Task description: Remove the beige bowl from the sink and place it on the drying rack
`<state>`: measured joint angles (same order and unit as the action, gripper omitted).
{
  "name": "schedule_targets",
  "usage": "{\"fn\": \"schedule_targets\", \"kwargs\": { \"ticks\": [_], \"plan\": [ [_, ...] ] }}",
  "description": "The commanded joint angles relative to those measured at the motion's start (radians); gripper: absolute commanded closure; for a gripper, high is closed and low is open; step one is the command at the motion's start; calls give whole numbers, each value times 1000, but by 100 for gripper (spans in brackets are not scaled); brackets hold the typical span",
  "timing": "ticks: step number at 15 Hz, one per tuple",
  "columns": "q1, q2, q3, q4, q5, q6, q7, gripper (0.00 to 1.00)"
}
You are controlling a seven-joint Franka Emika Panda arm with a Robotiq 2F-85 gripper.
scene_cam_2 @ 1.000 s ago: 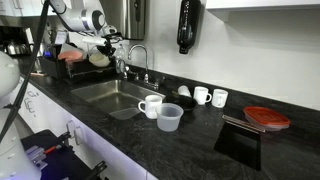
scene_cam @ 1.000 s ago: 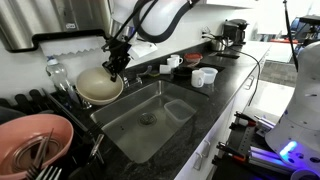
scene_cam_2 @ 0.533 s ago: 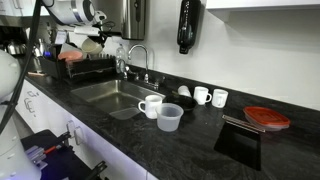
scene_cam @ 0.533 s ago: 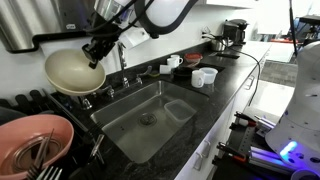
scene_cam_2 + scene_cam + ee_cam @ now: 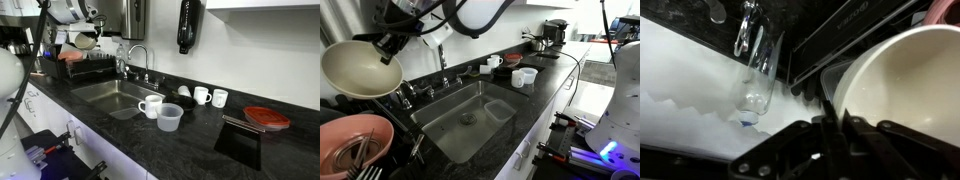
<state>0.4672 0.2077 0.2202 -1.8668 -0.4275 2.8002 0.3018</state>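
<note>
Hand grips the beige bowl by its rim, tilted in the air over the drying rack. I judge removal done, the bowl clear of the sink. Lowering and release are left.

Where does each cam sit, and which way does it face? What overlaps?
Exterior view: at the rack end, looking along the counter over the sink; arm and gripper gripping the beige bowl show.
Exterior view: off the counter's opposite end, looking back toward the drying rack; arm shows.
Wrist view: above the gripper, facing bowl and rack.
Shared: bowl in all three, sink in both exterior views.
</note>
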Motion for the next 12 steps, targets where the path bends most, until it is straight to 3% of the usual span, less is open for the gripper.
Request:
{"fn": "schedule_targets", "kwargs": {
  "ticks": [1, 7, 12],
  "plan": [
    [27, 95, -2, 117, -52, 4, -24, 99],
    [58, 232, 10, 277, -42, -16, -94, 99],
    [73, 324, 3, 389, 35, -38, -220, 99]
  ]
}}
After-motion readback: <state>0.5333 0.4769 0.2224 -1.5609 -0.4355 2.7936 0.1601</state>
